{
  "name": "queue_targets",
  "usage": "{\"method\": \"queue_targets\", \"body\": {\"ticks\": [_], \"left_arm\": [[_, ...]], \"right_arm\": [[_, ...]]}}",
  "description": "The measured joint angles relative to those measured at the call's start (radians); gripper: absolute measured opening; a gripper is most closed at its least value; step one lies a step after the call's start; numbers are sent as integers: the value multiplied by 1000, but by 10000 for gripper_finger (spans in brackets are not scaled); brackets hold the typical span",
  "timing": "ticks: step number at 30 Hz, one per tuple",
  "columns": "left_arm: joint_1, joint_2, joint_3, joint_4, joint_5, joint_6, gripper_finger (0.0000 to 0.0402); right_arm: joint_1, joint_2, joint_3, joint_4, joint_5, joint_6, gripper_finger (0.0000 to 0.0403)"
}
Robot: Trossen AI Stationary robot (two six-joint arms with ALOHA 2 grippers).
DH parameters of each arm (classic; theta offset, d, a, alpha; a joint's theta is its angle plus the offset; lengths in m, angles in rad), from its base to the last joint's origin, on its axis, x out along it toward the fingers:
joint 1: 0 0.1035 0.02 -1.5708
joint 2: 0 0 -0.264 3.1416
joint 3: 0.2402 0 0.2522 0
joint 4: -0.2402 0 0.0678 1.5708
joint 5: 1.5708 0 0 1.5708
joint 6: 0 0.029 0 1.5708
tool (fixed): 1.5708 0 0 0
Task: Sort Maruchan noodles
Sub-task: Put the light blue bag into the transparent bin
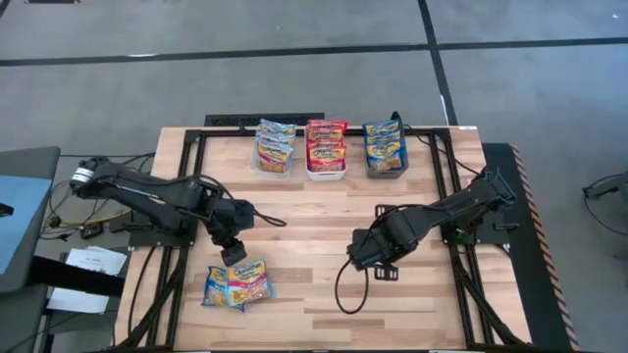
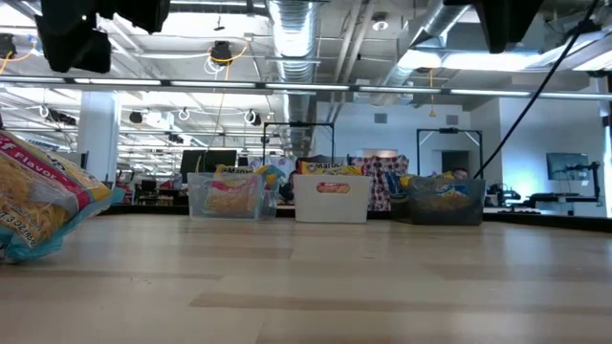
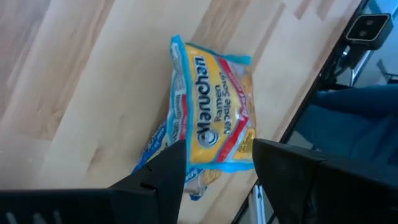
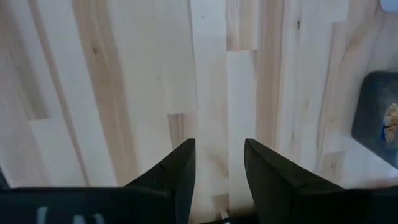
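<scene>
Table (image 1: 324,211): I am working over bare wood, two arms out, sorting nearly finished by my reckoning.
Bins: three in a row at the far edge, clear bin (image 1: 274,162), white bin (image 1: 326,169), grey bin (image 1: 386,165), each already stacked with packets; I cannot count the stacks.
Loose packets (image 1: 238,284): two, overlapping, lying near the front left corner, a pink-trimmed one on a blue one.
Left gripper (image 1: 234,254): I am hovering it just above that pair, fingers apart, holding nothing.
Right gripper (image 1: 359,257): I am waiting mid-table, fingers apart, empty.
Next: I judge a drop onto the top packet, then a pinch.
</scene>
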Motion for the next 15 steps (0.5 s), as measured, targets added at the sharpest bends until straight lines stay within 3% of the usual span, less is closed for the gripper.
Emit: {"method": "queue_targets", "body": {"ticks": [15], "left_arm": [[-54,144,0,0,49,22,171]], "right_arm": [[-1,0,1,0,2,-6,159]]}}
